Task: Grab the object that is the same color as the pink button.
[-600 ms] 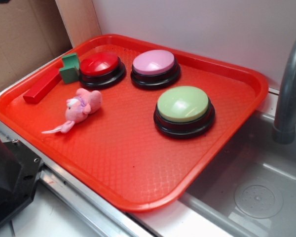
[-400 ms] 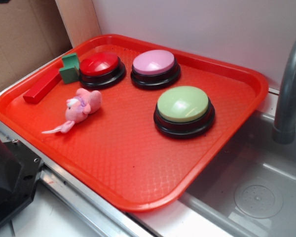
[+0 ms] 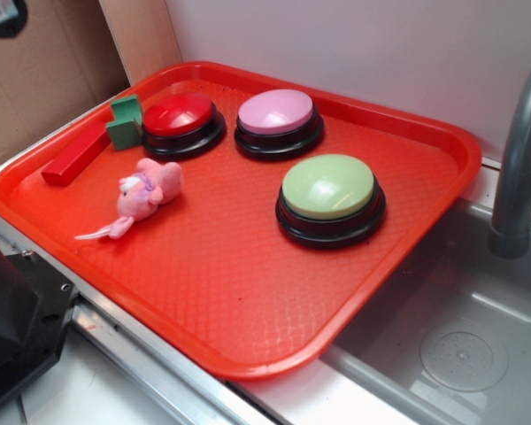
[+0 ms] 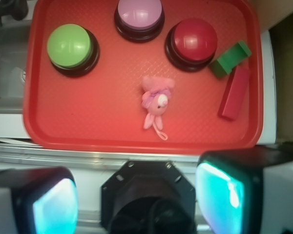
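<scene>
the gripper (image 4: 139, 200) hangs high over the tray's near edge, its two fingers spread wide apart and holding nothing; the pink plush mouse (image 3: 145, 193) (image 4: 156, 102) lies on the red tray (image 3: 248, 292) (image 4: 88, 122) near its left edge, tail toward the front rim. the pink button (image 3: 277, 122) (image 4: 139, 17) sits by the back edge, between the red button (image 3: 180, 124) and the green button (image 3: 328, 198); a red block (image 3: 73, 159) and a green block (image 3: 125, 122) lie in the back-left corner.
</scene>
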Available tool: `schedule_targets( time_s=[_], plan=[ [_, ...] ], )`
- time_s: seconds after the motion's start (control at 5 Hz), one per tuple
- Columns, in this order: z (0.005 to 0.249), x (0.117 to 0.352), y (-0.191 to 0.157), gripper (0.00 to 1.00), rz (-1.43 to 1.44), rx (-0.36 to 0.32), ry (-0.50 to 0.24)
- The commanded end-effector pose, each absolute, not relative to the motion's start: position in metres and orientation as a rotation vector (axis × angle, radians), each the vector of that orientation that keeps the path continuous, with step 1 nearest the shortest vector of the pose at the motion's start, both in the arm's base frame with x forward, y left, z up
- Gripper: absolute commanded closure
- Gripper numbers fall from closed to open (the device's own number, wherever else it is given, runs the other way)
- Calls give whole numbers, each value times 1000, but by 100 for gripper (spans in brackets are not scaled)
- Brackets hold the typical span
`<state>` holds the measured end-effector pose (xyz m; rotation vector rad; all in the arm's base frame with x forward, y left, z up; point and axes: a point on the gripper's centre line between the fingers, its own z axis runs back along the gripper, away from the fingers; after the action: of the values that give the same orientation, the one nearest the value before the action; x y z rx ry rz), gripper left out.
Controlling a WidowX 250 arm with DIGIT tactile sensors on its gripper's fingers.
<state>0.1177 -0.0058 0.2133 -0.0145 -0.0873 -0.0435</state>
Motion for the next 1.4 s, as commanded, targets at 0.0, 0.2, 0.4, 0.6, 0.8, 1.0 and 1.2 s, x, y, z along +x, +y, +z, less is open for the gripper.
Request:
schedule_targets(
  time_s=[0.0,0.2,0.4,0.6,0.8,1.0,1.2],
  plan=[
    [165,136,24,0,-130,41,-158],
    [133,148,31,0,-102,41,-151],
    [102,159,34,0,-71,34,-151],
    [83,166,30,0,-44,25,-155],
    [58,172,28,0,-26,-9,-144],
    [38,176,26,0,-22,-39,-106],
    [25,178,27,0,-12,-60,-78]
  ],
)
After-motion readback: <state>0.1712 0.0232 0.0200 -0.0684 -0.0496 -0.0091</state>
